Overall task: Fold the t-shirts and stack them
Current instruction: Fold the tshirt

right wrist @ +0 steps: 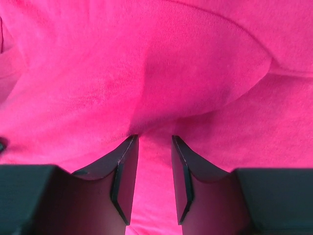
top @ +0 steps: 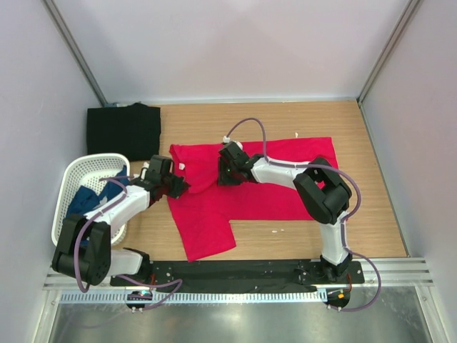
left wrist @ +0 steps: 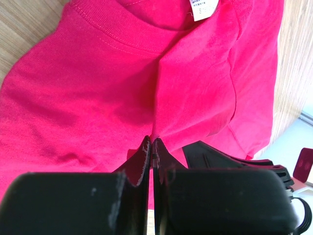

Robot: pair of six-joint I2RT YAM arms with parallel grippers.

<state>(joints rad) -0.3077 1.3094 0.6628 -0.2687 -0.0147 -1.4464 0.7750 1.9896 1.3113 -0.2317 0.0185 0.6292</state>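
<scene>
Nearest the lens, from above, the left gripper (top: 178,187) is seen at the collar of the bright red cloth t-shirt (top: 257,189), which is spread on the wooden table (top: 371,214). The right gripper (top: 227,171) is set on its upper middle.

From the left wrist, the fingers are seen pressed together over red cloth; whether any is pinched cannot be told. The white neck label (left wrist: 203,9) is cut off and its print unreadable.

From the right wrist, the jaws are held apart, with a raised red fold at their tips.

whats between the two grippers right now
Only red t-shirt cloth, around its neck, lies between the left gripper and right gripper; the top view shows it.

Red t-shirt (top: 271,204): matt knit cloth; tbl (top: 371,214): wood grain; basket (top: 78,168): plastic mesh.
</scene>
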